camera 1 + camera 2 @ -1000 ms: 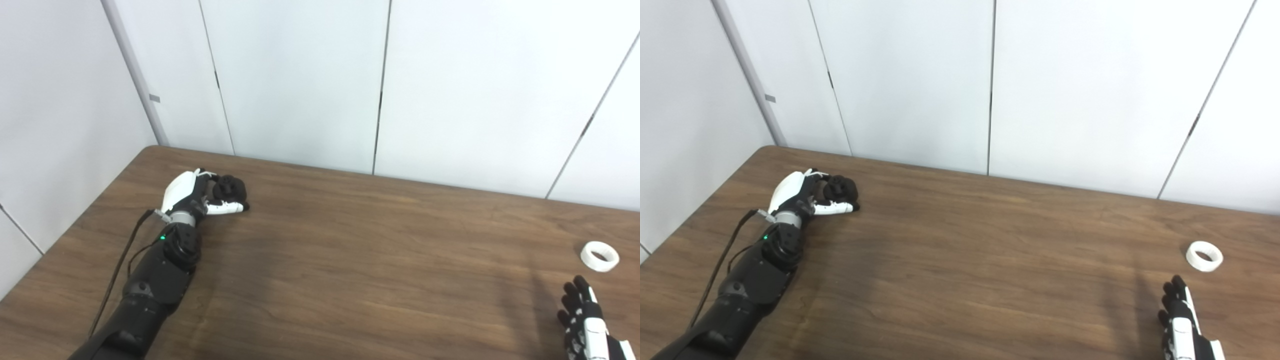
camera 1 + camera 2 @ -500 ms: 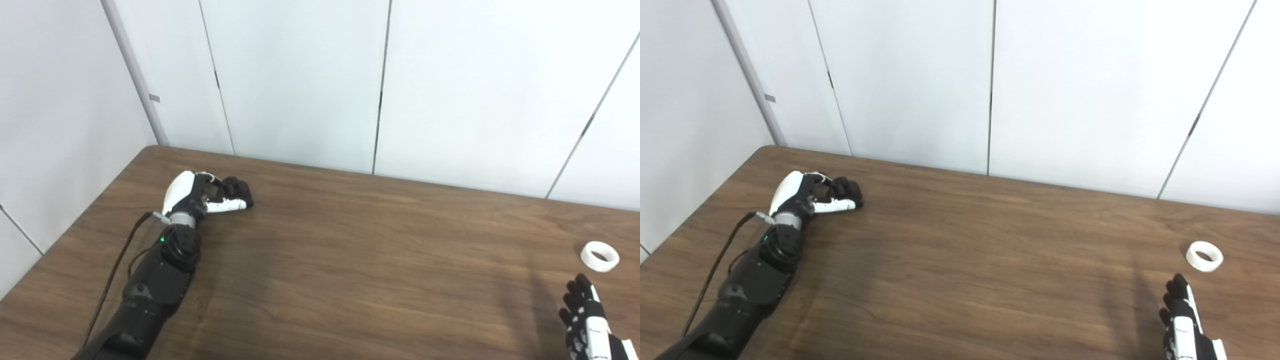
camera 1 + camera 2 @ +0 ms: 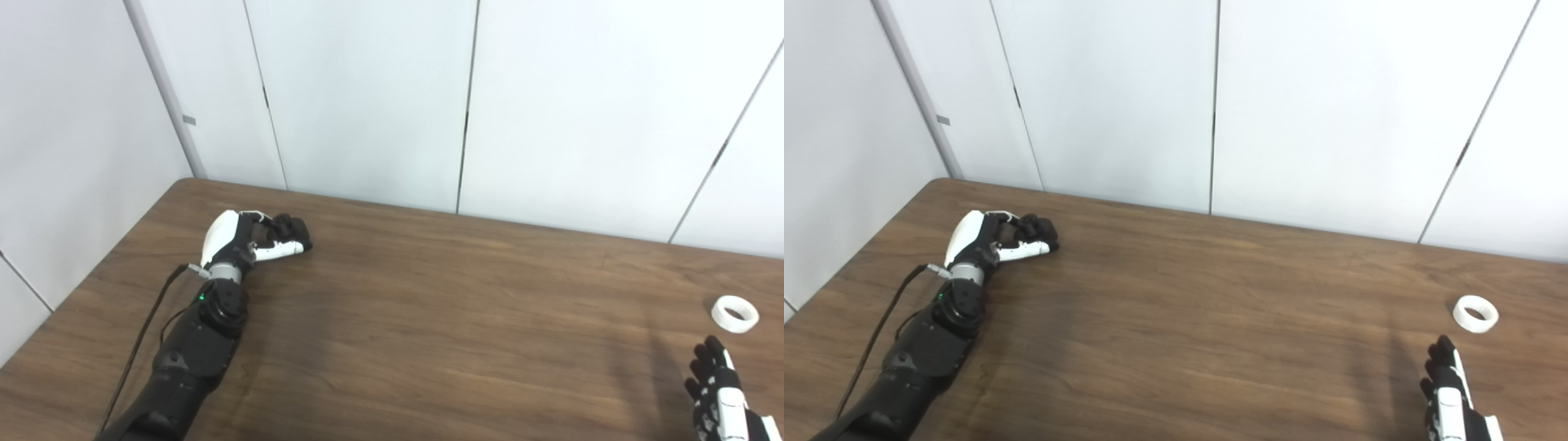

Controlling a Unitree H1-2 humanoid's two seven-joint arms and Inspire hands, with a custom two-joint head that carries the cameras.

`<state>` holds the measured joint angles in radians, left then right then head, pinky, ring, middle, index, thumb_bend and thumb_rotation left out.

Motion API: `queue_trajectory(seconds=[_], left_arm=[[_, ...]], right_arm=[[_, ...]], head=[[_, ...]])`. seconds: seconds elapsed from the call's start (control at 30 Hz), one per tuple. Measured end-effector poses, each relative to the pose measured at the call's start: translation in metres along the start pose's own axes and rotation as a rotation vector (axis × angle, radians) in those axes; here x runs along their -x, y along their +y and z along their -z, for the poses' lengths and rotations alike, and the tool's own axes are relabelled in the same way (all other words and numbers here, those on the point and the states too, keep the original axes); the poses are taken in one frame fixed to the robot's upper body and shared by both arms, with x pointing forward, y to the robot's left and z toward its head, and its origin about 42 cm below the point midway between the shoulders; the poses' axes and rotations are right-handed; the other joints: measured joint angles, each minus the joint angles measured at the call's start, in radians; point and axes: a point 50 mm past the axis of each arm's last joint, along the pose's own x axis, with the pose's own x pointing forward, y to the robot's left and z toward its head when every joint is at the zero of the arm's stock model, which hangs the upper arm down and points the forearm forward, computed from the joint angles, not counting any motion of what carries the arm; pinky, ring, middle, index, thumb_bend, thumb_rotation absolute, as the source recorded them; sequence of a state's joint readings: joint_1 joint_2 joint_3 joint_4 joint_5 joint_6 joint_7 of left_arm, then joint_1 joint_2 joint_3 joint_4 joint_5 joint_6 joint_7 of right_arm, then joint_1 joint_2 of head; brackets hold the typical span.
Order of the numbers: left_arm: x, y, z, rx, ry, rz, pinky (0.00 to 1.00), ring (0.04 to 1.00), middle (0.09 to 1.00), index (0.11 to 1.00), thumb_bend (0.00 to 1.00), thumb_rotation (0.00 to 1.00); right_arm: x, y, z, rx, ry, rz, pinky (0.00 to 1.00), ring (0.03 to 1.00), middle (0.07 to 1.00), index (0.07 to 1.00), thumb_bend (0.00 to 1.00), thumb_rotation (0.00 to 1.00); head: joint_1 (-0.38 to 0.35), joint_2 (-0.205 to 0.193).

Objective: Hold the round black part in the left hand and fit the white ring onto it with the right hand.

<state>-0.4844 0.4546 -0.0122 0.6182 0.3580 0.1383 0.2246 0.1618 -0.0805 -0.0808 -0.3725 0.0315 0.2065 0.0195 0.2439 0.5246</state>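
Note:
At the far left of the table, my left hand [image 3: 244, 237] rests on the wood with its fingers and thumb curled around the round black part [image 3: 293, 227]. Only a small dark piece of the part shows between the black fingertips. The white ring [image 3: 734, 313] lies flat near the table's right edge. My right hand [image 3: 715, 392] enters at the bottom right corner, just short of the ring on its near side. Its fingers are stretched out and apart, holding nothing and not touching the ring.
The brown wooden table [image 3: 429, 318] fills the lower part of the view. White wall panels [image 3: 367, 92] stand directly behind its far edge and along its left side. A black cable [image 3: 144, 334] runs beside the left forearm.
My left hand's fingers have closed tighter over the black part, hiding most of it, and the hand has shifted slightly right. The right hand and the ring have hardly moved.

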Motion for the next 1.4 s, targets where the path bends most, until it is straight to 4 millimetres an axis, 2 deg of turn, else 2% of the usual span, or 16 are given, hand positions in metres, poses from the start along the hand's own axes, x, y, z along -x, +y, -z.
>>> queue_trajectory(seconds=[0.2,0.33,0.57,0.93,1.13,1.4], left_arm=[[0.013,-0.002,0.000,0.003,-0.036,0.000,0.96,0.922,0.781,0.484,0.52,0.06],[0.029,-0.009,-0.014,-0.020,-0.117,0.012,0.99,0.906,0.780,0.485,0.52,0.06],[0.054,-0.023,-0.041,-0.076,-0.238,0.022,1.00,0.877,0.771,0.485,0.52,0.06],[0.111,-0.050,-0.083,-0.150,-0.472,0.073,1.00,0.897,0.792,0.484,0.52,0.06],[0.145,-0.067,-0.096,-0.175,-0.568,0.124,1.00,0.907,0.798,0.484,0.52,0.06],[0.170,-0.079,-0.113,-0.171,-0.657,0.181,1.00,0.912,0.804,0.483,0.52,0.06]], right_arm=[[0.000,0.001,0.000,-0.002,0.001,-0.002,1.00,1.000,0.990,1.000,0.33,1.00],[0.000,0.003,0.000,0.001,0.003,-0.001,1.00,1.000,0.990,1.000,0.30,1.00],[-0.001,0.004,0.005,0.010,0.011,0.002,1.00,1.000,0.985,1.000,0.29,1.00],[-0.002,0.008,0.011,0.011,-0.005,0.000,1.00,1.000,0.966,1.000,0.38,1.00],[-0.002,0.010,0.011,0.028,-0.008,0.003,1.00,1.000,0.951,1.000,0.44,1.00],[-0.002,0.014,0.011,0.055,-0.008,0.010,1.00,0.999,0.942,0.997,0.48,1.00]], head=[[-0.021,0.009],[-0.028,0.011],[-0.051,0.017],[-0.112,0.037],[-0.144,0.049],[-0.206,0.075]])
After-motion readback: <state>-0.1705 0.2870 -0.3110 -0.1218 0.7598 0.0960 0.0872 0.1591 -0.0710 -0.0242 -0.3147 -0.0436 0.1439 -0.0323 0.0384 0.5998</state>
